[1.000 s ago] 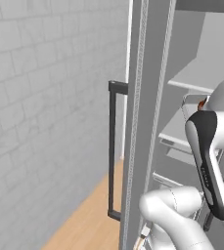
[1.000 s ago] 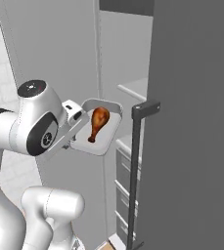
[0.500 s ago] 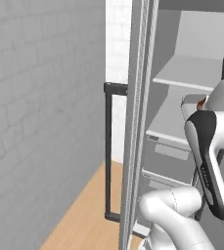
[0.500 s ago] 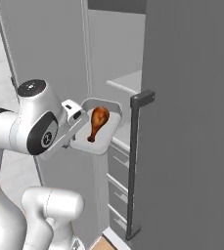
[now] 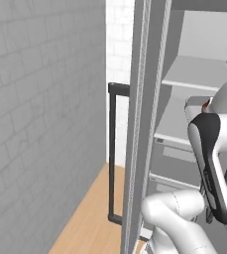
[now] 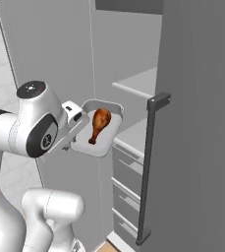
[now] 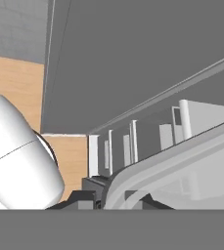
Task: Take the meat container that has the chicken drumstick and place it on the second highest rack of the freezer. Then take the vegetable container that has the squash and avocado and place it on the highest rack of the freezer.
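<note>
We see tool pinching rim of meat container, chicken drumstick inside, held level before open freezer, near second highest rack.

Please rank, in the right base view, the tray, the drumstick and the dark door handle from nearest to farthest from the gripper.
1. Tray, held at its left edge by the gripper.
2. Drumstick, lying in the tray.
3. Door handle, off to the right.

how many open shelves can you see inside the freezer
2. The highest rack sits at the top of the freezer; the second highest rack lies below it, just above the drawers. The arm may hide more.
</note>
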